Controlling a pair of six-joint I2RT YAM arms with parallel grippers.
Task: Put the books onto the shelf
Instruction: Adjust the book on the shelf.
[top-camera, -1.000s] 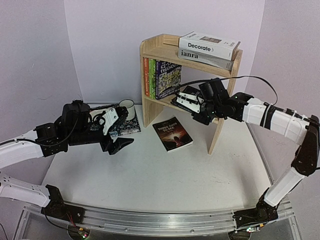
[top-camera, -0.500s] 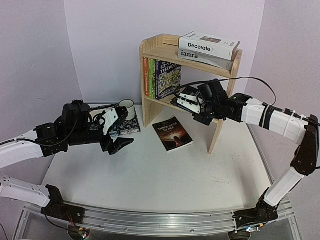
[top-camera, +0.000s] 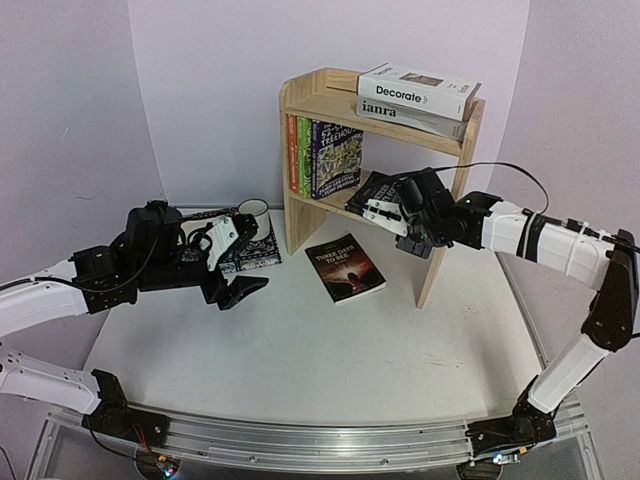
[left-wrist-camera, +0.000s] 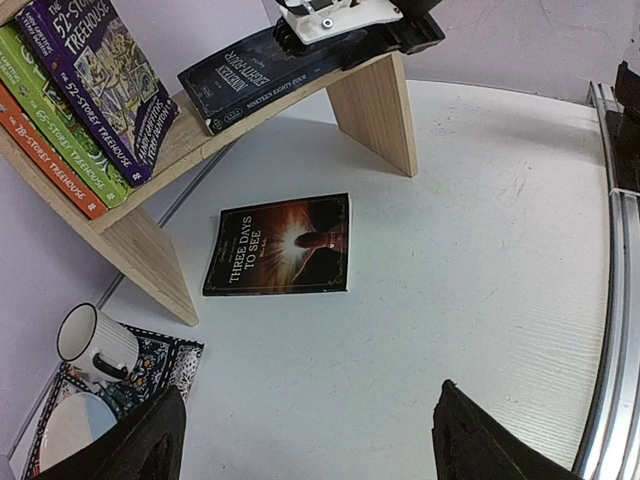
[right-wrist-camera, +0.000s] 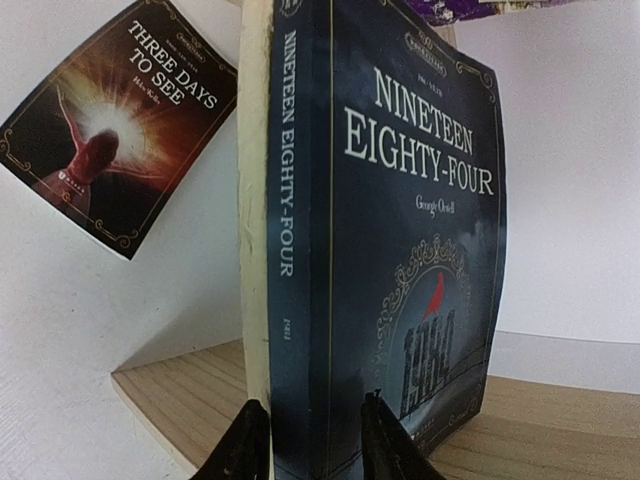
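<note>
Nineteen Eighty-Four half hidden overhead behind the right end effector. From that wrist, plainly clamped narrow on one end of the dark blue book, spine and cover both showing. From the left wrist, lying over the lower tier of the pine shelf, spine edge past the front lip; resting on the board or just above it, unclear. Plate cut off at the frame corner.

Left end effector spread wide, holding nothing, above the counter.

Lower tier, upright at the left end: three Treehouse paperbacks. Top tier, flat: Decorate stacked on ianra.

Three Days to See flat on the white counter before the shelf. Mug on a patterned placemat, left of the shelf. Lilac walls behind.
</note>
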